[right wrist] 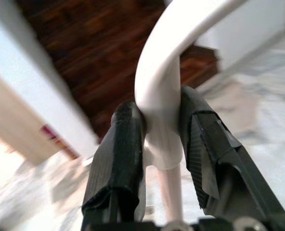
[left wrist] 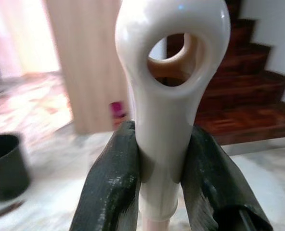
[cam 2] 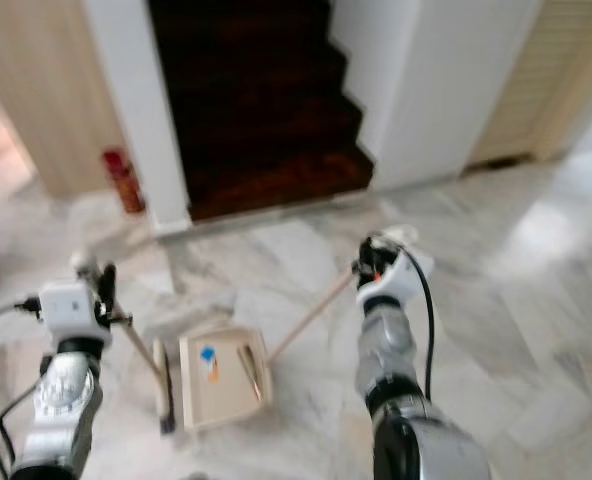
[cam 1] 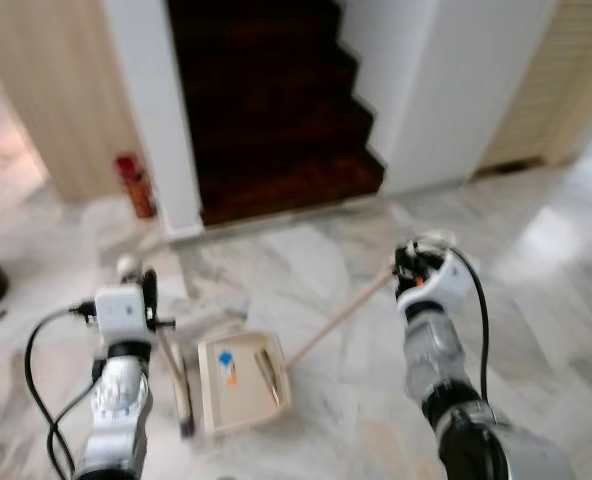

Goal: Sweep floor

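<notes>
A pale wooden dustpan [cam 1: 238, 392] lies on the marble floor between my arms, holding blue and orange scraps [cam 1: 227, 365] and a thin brown piece. Its long wooden handle [cam 1: 336, 320] slants up to my right gripper [cam 1: 412, 268], which is shut on the handle's white looped end [right wrist: 158, 86]. My left gripper [cam 1: 139, 292] is shut on the white ringed top of the broom handle [left wrist: 171, 72]. The broom's stick runs down to the broom head [cam 1: 183, 392], which rests on the floor just left of the dustpan.
Dark wooden stairs [cam 1: 276, 120] rise straight ahead between a white pillar [cam 1: 161, 140] and a white wall [cam 1: 446, 90]. A red fire extinguisher [cam 1: 136, 186] stands left of the pillar. A black bin [left wrist: 6, 163] sits at far left. Open marble floor [cam 1: 546, 290] spreads right.
</notes>
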{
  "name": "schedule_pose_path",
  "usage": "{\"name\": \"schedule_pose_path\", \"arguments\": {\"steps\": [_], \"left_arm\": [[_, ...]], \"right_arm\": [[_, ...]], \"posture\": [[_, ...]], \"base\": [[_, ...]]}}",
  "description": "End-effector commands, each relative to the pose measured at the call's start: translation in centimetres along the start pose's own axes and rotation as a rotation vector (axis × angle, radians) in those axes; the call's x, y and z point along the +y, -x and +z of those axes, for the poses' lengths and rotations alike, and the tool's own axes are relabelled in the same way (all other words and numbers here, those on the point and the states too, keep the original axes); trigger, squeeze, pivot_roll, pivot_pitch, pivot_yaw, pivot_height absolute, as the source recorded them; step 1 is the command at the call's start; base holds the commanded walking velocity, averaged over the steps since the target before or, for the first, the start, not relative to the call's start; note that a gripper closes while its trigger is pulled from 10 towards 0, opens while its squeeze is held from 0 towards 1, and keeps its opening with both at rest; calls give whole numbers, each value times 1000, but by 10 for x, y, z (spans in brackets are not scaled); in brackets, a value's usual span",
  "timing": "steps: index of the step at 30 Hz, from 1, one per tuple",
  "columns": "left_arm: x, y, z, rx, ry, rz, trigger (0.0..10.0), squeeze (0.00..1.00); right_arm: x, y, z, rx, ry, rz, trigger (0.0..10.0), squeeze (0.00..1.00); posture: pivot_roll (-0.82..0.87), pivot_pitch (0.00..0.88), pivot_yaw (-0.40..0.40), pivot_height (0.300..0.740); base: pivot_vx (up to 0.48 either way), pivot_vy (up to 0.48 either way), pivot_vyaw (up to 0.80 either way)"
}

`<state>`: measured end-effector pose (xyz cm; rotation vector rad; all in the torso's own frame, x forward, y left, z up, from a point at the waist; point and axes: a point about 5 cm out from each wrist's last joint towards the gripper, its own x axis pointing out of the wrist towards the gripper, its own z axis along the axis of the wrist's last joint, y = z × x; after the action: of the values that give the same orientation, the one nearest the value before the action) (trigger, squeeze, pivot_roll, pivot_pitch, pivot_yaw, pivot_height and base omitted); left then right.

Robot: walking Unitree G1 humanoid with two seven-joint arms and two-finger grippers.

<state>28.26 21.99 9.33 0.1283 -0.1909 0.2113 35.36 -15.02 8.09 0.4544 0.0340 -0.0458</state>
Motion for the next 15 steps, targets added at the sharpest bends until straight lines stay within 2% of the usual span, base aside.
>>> {"name": "schedule_pose_path", "arguments": {"steps": [1, 10, 15], "left_arm": [[-2, -6, 14, -64, -2, -4, 10000, 0], [-3, -4, 14, -58, -2, -2, 10000, 0], [-3, -3, 14, -54, 0, 0, 10000, 0]], "right_arm": [[-5, -4, 12, -47, 0, -9, 10000, 0], [-5, -4, 12, -47, -5, -10, 10000, 0], [-5, -4, 12, -40, -18, -16, 10000, 0]], "posture": [[80, 0, -66, 740], [79, 0, -66, 740], [76, 0, -70, 740]], "base": [[0, 0, 788], [0, 0, 788], [0, 0, 0]]}}
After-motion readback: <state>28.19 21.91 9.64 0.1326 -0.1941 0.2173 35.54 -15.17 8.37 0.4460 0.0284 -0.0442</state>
